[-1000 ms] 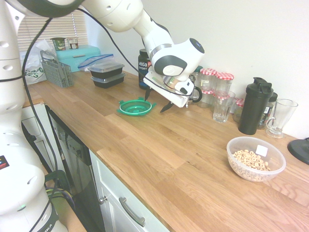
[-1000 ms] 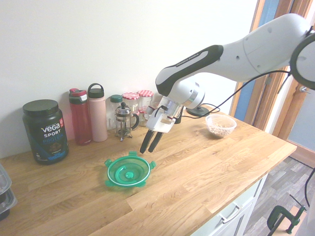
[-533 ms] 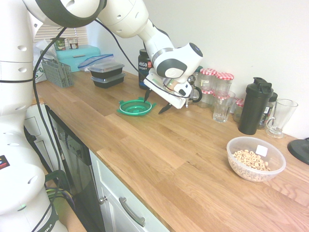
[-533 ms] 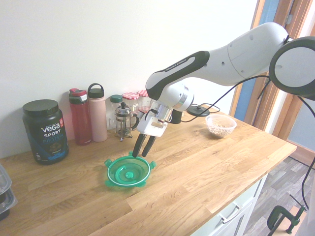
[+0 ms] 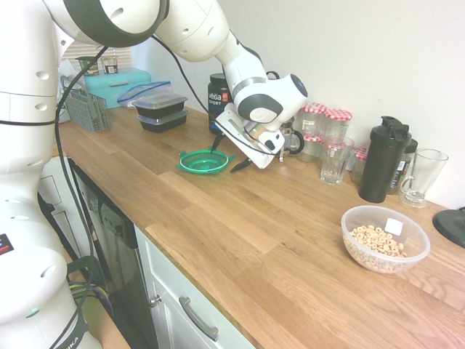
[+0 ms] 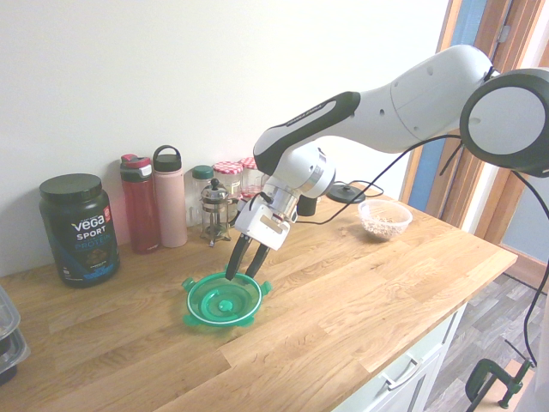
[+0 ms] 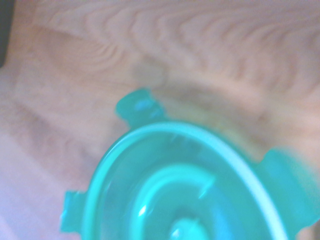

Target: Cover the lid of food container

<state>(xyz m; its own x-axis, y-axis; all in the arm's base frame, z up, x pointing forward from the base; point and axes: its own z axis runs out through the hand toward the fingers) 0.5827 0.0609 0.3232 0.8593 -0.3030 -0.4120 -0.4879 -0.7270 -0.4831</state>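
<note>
The lid point(image 6: 224, 300) is translucent green with a pale ring near its rim. The table point(image 5: 240, 225) is honey-coloured wood with streaky grain. The food container point(image 5: 385, 238) is clear, holding tan cereal rings, with a small white sticker. The fingers point(image 6: 232, 260) are black.

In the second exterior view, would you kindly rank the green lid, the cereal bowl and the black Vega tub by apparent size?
1. Black Vega tub
2. Green lid, clearly smaller.
3. Cereal bowl, smallest, though farthest from the camera.
</note>
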